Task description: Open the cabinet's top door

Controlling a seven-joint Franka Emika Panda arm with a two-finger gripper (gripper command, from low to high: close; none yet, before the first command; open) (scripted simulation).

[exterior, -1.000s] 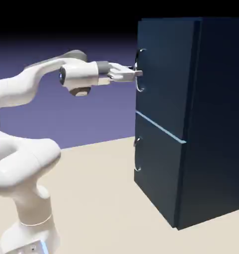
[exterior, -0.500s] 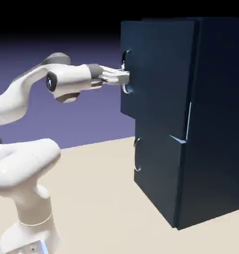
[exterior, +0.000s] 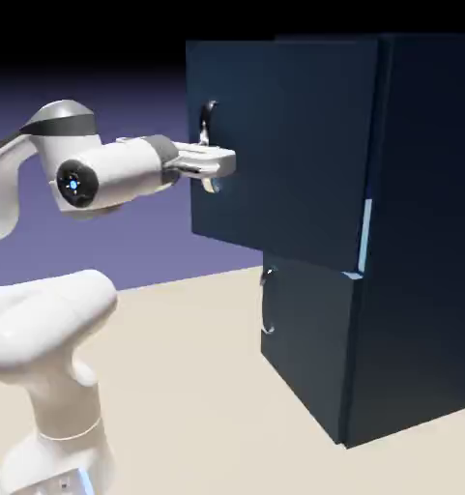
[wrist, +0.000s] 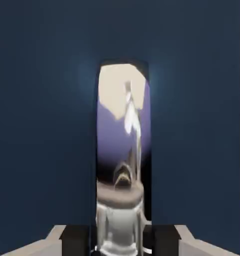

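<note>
The tall dark navy cabinet (exterior: 410, 242) stands at the exterior view's right. Its top door (exterior: 284, 155) hangs swung outward toward the left, hinged at its right edge, with a pale gap showing by the hinge. A thin curved metallic handle (exterior: 209, 145) runs near the door's left edge. My gripper (exterior: 218, 164) is shut on that handle, the white arm reaching in level from the left. In the hand view the shiny handle (wrist: 122, 200) fills the middle between my grey fingertips (wrist: 57, 239), with the blue door (wrist: 42, 125) panel behind it.
The shorter lower door (exterior: 304, 338) stays closed under the top one, its small handle (exterior: 266, 305) on its left edge. The beige table (exterior: 197, 387) stretches in front of the cabinet. My arm's base (exterior: 52, 425) rises at the lower left.
The gripper closed on the handle and drew back to the left. The top door swung from flush with the cabinet to well open.
</note>
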